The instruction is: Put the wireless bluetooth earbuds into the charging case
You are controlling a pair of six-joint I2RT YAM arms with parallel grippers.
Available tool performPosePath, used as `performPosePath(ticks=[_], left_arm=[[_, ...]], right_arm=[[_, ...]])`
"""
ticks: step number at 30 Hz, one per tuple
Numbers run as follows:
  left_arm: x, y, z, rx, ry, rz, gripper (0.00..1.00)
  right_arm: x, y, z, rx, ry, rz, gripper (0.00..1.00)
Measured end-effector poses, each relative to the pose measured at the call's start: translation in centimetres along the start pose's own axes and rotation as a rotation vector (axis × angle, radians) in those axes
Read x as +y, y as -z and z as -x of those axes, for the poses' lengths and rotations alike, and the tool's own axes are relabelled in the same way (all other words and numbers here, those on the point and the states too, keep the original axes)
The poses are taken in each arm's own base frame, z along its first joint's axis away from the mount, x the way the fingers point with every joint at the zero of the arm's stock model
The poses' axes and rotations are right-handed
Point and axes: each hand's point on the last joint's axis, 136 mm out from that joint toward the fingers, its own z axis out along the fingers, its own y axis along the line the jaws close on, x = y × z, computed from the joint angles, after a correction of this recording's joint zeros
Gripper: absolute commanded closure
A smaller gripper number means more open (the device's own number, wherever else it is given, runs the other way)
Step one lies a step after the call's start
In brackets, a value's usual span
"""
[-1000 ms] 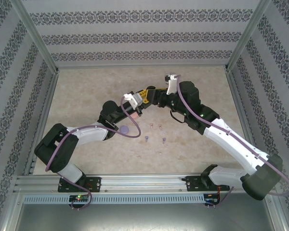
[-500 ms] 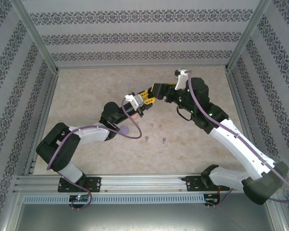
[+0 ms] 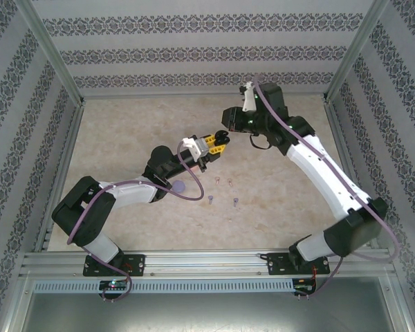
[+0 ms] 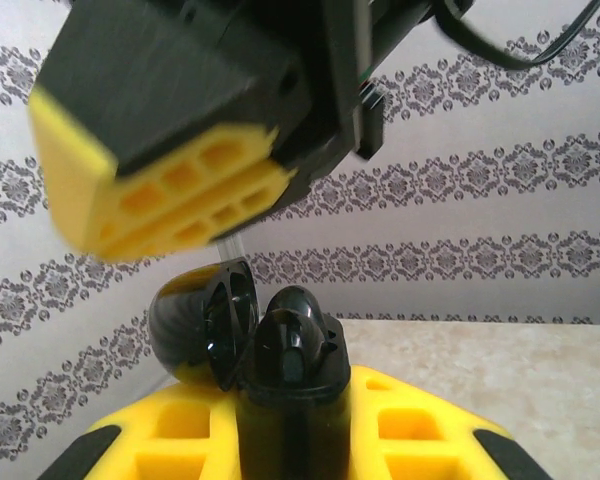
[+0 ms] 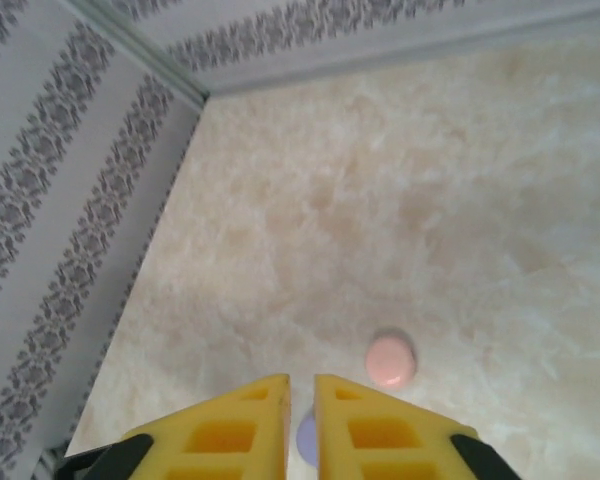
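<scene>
A: Where do the earbuds lie?

B: Loose on the table [image 3: 124,138], just ahead of the arms. The two lilac earbuds [image 3: 210,200] are nearest, the two pale pink earbuds [image 3: 218,181] just behind. The lilac case [image 3: 179,187] sits to their left.

A: And the grippers?

B: Farther out, the left gripper [image 3: 218,141] is clamped on an open black charging case [image 4: 290,345]. The right gripper [image 5: 301,385] hangs just beyond and above it, its fingers nearly together with nothing between them.
</scene>
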Motion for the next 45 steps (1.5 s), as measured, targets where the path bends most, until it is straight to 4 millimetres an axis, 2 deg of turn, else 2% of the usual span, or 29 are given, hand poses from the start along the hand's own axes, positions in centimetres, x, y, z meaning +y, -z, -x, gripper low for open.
performPosePath(ticks=[3,7,10,11,16,17,18,19,22,25,27,31,34,37,40,43,45], left_arm=[[-0.2,0.0,-0.3,0.012,0.006,-0.010,1.00],[-0.6,0.1,-1.1,0.037,0.020,-0.026,1.00],[-0.8,0.2,-1.5,0.054,0.028,-0.032,1.00],[-0.7,0.2,-1.6,0.058,0.030,-0.027,1.00],[-2.5,-0.2,-1.5,0.051,0.042,-0.086,1.00],[-2.4,-0.2,-1.7,0.057,0.054,-0.077,1.00],[-1.9,-0.4,-2.1,0.065,0.071,-0.057,1.00],[-1.4,-0.6,-2.4,0.075,0.092,-0.037,1.00],[-0.2,-1.9,-3.8,0.111,0.193,0.012,1.00],[0.8,-3.7,-6.4,0.180,0.348,0.048,1.00],[1.1,-4.9,-8.6,0.234,0.461,0.065,1.00],[1.3,-7.1,-13.8,0.349,0.695,0.108,1.00],[1.1,-8.5,-17.7,0.448,0.850,0.138,1.00],[0.7,-9.8,-21.0,0.546,0.981,0.164,1.00],[-0.2,-9.9,-22.9,0.621,1.071,0.191,1.00],[-1.2,-9.5,-24.4,0.696,1.139,0.222,0.99],[-1.5,-9.1,-25.1,0.742,1.170,0.242,0.91]], right_arm=[[-0.6,-1.4,-1.6,0.087,-0.008,-0.008,0.90],[-0.8,-1.4,-2.9,0.132,0.001,-0.019,0.91],[-1.1,-0.2,-4.0,0.132,0.009,-0.021,0.91],[-1.1,0.5,-4.9,0.143,0.008,-0.021,0.91],[-2.0,3.0,-6.2,0.094,-0.017,-0.050,0.85],[-2.6,3.5,-6.1,0.076,-0.038,-0.067,0.84],[-3.5,4.0,-6.0,0.056,-0.061,-0.093,0.78],[-4.7,4.6,-5.7,0.025,-0.093,-0.126,0.73],[-9.0,6.5,-5.1,-0.083,-0.194,-0.232,0.65],[-12.7,7.6,-6.1,-0.136,-0.285,-0.327,0.50],[-14.1,7.5,-7.3,-0.128,-0.314,-0.367,0.39],[-16.2,6.8,-9.8,-0.085,-0.342,-0.424,0.30],[-17.2,6.7,-11.1,-0.068,-0.361,-0.453,0.24],[-17.6,6.6,-11.4,-0.064,-0.370,-0.464,0.14],[-17.7,6.7,-11.4,-0.068,-0.369,-0.475,0.02],[-18.3,6.9,-11.6,-0.065,-0.364,-0.508,0.02],[-18.7,7.1,-11.8,-0.064,-0.364,-0.533,0.02]])
